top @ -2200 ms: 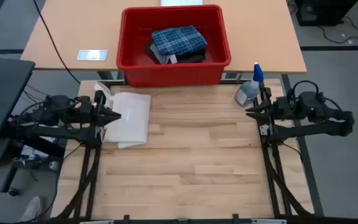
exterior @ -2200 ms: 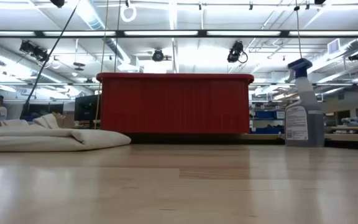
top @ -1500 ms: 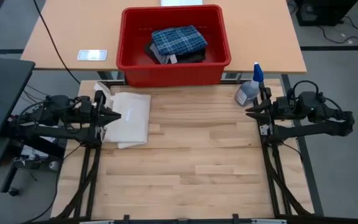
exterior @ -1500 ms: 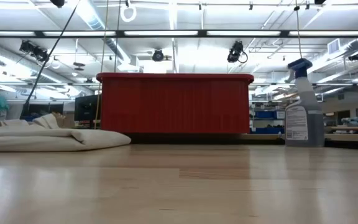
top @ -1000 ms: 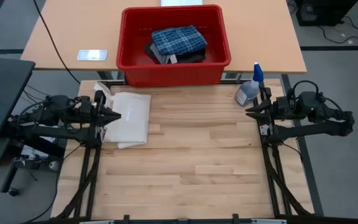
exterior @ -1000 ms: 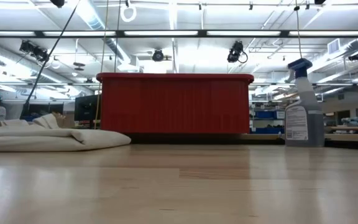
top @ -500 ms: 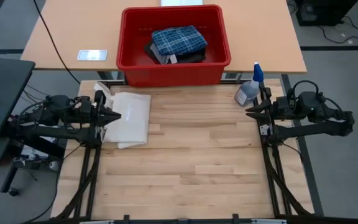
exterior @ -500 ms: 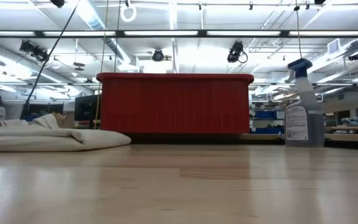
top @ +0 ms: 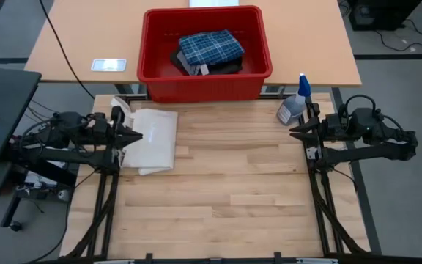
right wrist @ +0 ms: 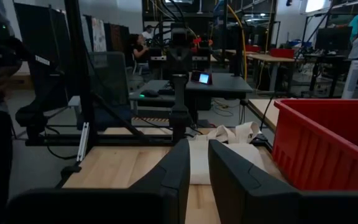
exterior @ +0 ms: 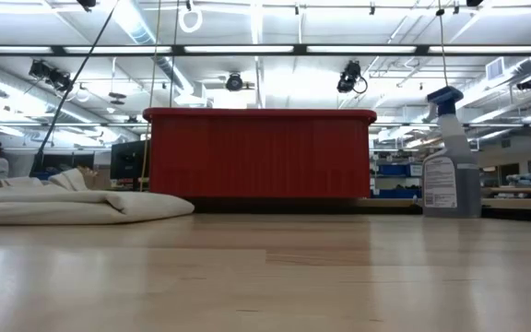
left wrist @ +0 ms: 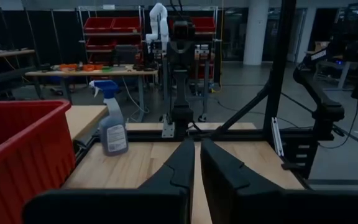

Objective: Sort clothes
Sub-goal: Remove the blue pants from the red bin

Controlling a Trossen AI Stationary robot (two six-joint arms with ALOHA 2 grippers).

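- A pale wooden table (top: 226,191) is seen from above, with a white tote bag (top: 152,139) at its left edge and a spray bottle (top: 294,105) at its far right corner.
- The high view best shows inside the red bin (top: 204,53): the blue-and-white plaid cloth (top: 211,47) is laid over black fabric (top: 229,66).
- An open workshop with ceiling lights is shown in the low view.
- The left gripper (top: 136,135) is held over the tote bag, its fingers pressed together.
- The right gripper (top: 294,131) is held at the right edge, its fingers nearly together, with nothing between them.

I see open bench (top: 226,198) across the middle; a folded bag (top: 154,139) far left, spray bottle (top: 294,106) far right, red bin (top: 204,45) behind.
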